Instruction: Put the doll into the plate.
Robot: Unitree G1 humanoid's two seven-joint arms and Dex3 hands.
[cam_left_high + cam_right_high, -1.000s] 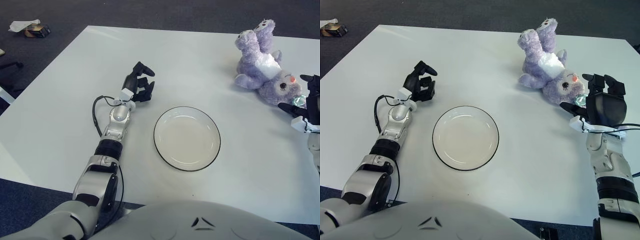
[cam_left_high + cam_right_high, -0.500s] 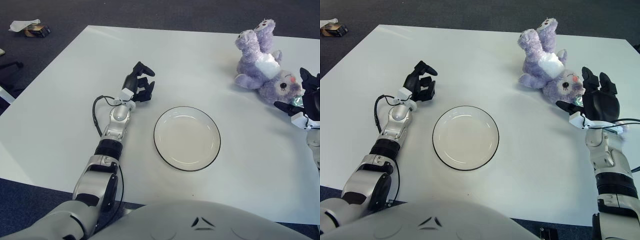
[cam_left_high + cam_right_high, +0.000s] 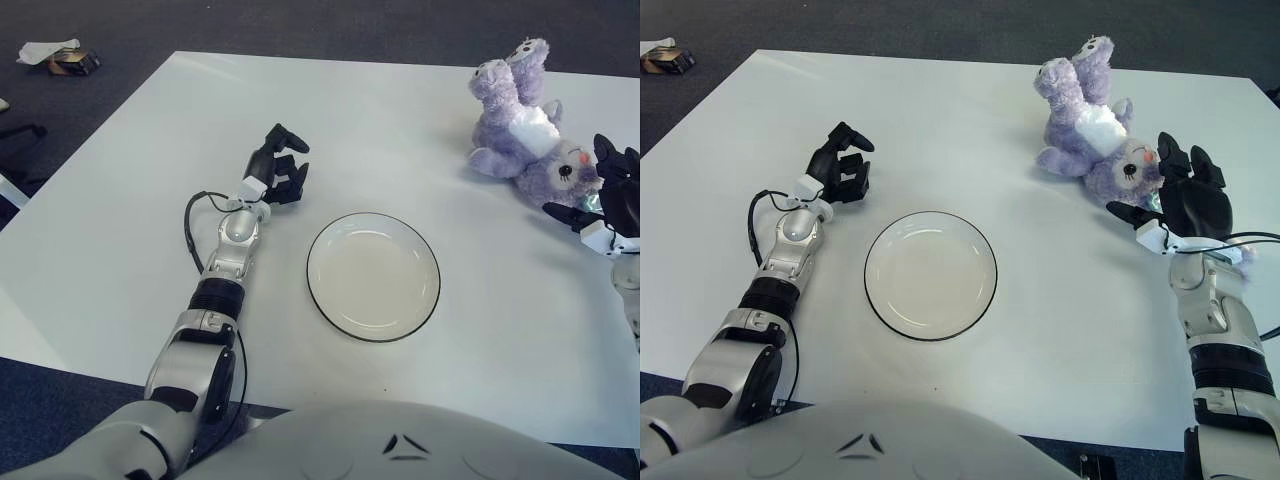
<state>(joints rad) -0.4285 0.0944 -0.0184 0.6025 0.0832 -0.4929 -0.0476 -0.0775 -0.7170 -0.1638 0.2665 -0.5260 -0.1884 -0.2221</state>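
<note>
Surface: white table (image 3: pixel 970 110) set on dark carpet, filling most of both views.
Doll: purple plush doll (image 3: pixel 1092 128) lying on its back at the far right of the table, legs toward the far edge, head toward the robot, a white patch on its belly and an orange nose on its face.
Doll's place: well apart from the plate, to the plate's far right, not in it.
Right hand: right hand (image 3: pixel 1185 205) just beside the doll's head on its right, palm toward the doll, fingers spread and holding nothing; whether a fingertip touches the plush I cannot tell.
Plate: round off-white plate (image 3: pixel 931 275) with a dark rim, sitting flat near the middle of the table, nothing in it.
Left hand: left hand (image 3: pixel 843 170) to the far left of the plate, fingers curled in, grasping nothing; its forearm stretches over the table and a black cable loops beside the wrist.
Floor: small box and crumpled white paper (image 3: pixel 60 55) lying on the carpet beyond the table's far left corner.
</note>
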